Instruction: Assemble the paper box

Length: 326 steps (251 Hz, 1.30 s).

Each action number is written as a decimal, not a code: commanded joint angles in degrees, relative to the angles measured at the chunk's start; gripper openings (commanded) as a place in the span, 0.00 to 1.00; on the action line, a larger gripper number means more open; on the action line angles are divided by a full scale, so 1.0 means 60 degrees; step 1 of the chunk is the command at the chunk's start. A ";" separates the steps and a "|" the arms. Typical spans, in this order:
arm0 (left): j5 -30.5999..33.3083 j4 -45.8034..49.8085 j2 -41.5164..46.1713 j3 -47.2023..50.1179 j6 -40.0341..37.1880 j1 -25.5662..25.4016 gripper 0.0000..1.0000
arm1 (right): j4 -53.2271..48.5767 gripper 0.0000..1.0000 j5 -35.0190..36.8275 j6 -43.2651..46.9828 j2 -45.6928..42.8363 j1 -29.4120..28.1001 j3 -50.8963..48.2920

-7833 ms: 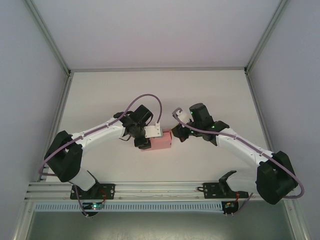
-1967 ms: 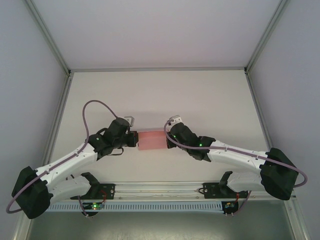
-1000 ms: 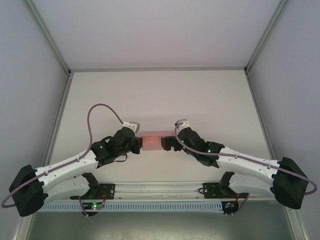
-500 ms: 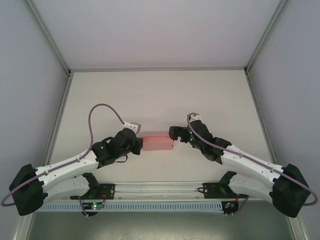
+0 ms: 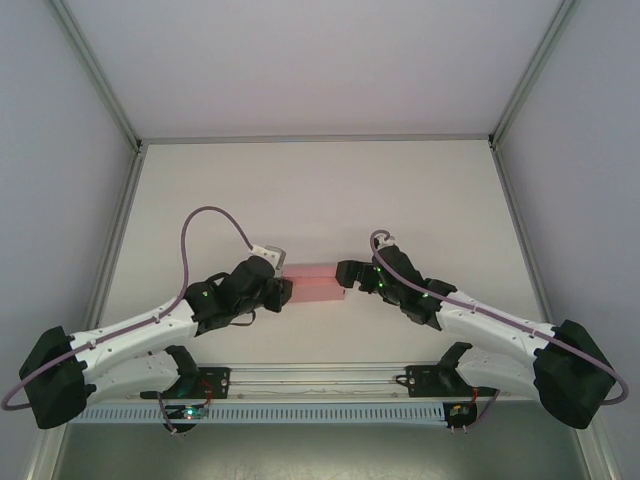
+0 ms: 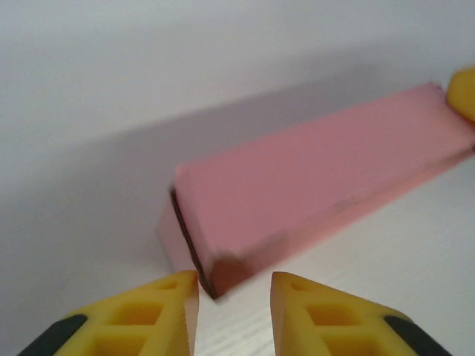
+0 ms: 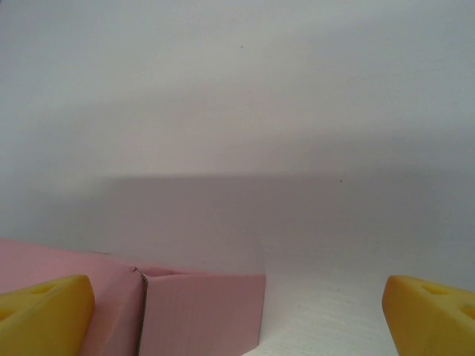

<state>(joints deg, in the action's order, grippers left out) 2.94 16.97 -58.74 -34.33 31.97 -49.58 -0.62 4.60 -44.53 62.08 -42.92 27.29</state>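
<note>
The pink paper box (image 5: 314,282) lies on the table (image 5: 320,190) between the arms. The left gripper (image 6: 234,282) stands slightly apart just at one end, the right gripper (image 7: 237,289) wide apart at the other

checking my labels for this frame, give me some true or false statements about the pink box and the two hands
The paper box lies on the table between the left hand and the right hand. True.
The right hand is clamped shut. False: its fingers stand wide apart.
The paper box is a flat unfolded sheet. False: it is a folded rectangular box.
The left hand's fingers are apart, at one end of the paper box. True.
</note>
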 commanded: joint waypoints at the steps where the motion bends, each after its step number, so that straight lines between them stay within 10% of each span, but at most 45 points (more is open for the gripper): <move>1: -0.0371 0.1322 0.0313 -0.0238 0.0004 -0.0210 0.46 | -0.1162 0.98 -0.0043 -0.0078 0.0239 -0.0171 -0.0531; 67: 0.0154 0.1801 0.1034 -0.0451 0.0909 -0.0202 1.00 | -0.1110 0.98 0.0090 -0.0224 0.0470 -0.0301 -0.0803; 146: 0.1452 0.1531 0.1014 -0.0793 0.2641 0.0379 1.00 | -0.0720 0.98 0.0279 -0.0022 0.0575 -0.0347 -0.1228; 227: -0.0769 -0.1599 0.0156 0.0211 0.3011 0.1837 0.99 | -0.0346 0.96 0.0373 0.0460 0.0867 -0.0437 -0.1328; 326: -0.0563 -0.2554 0.0095 0.1567 0.3318 0.2291 0.89 | -0.0431 0.96 0.0294 0.0785 0.1235 -0.0328 -0.1076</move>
<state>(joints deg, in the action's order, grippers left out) -1.56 4.75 -58.13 -26.72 50.85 -36.95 10.81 5.48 -43.59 65.80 -44.88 23.59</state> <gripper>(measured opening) 0.928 0.961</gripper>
